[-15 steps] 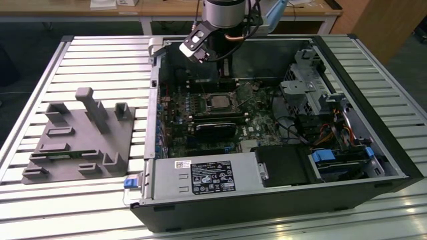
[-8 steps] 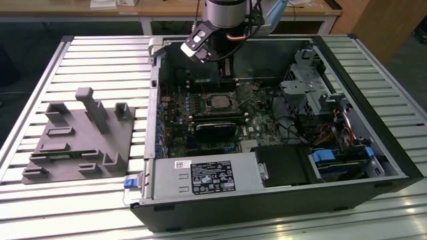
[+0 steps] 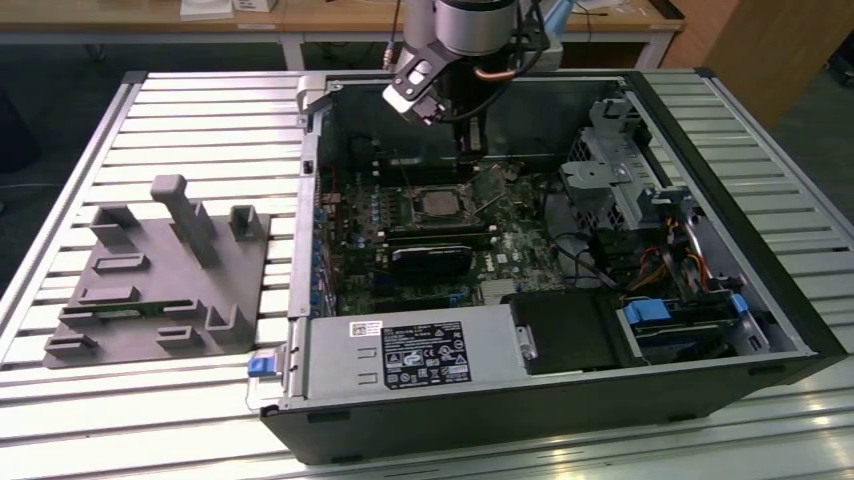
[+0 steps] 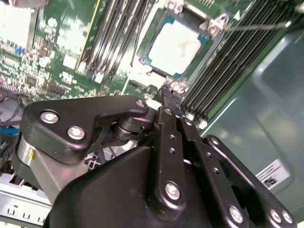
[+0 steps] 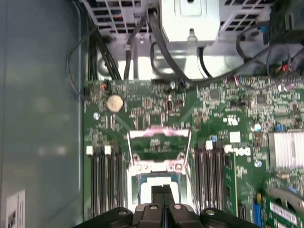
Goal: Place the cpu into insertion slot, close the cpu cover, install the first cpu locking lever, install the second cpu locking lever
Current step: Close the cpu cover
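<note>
Fingers point(image 4: 167, 100) pressed shut on nothing, tips hanging just above the slot point(image 4: 189, 73), where the cpu point(image 4: 178, 45) already lies seated, pale face up; cover point(image 5: 159, 134) stands raised at one edge of the slot, lever point(image 4: 256, 26) swung free. Step in hand reads as closing the cover, which I judge calls for a push on the raised frame's top edge, clear of the lever. Open case point(image 3: 534, 420) lies on a slatted metal table point(image 3: 200, 110) toward the exterior view's right, grey fixture point(image 3: 160, 270) near the table's opposite edge; wooden desks point(image 3: 334, 15) behind.
</note>
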Action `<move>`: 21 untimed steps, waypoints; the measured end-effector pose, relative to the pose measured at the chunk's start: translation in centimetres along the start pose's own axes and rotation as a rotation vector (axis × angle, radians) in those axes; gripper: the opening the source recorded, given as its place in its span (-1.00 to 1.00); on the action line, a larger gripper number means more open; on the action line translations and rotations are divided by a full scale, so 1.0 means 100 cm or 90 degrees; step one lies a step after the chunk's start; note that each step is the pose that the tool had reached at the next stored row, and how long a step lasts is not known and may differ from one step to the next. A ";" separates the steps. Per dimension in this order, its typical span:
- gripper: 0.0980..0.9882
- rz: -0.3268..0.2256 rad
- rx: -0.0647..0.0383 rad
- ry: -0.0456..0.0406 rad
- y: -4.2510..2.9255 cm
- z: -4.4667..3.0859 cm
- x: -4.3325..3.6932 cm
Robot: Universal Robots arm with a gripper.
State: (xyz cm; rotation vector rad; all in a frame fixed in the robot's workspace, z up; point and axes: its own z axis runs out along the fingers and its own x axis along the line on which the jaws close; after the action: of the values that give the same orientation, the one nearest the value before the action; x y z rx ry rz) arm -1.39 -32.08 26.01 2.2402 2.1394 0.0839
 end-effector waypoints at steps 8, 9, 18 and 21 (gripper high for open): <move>-0.98 0.000 0.000 -0.0003 0.0236 0.0017 0.0016; -0.98 0.000 0.000 -0.0004 0.0265 0.0019 0.0018; -0.98 0.000 0.000 -0.0018 0.0551 0.0039 0.0049; -0.98 0.000 0.000 -0.0022 0.0620 0.0044 0.0059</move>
State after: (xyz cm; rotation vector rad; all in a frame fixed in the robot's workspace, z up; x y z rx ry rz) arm 4.85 -31.77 25.99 2.2383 2.1378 0.0801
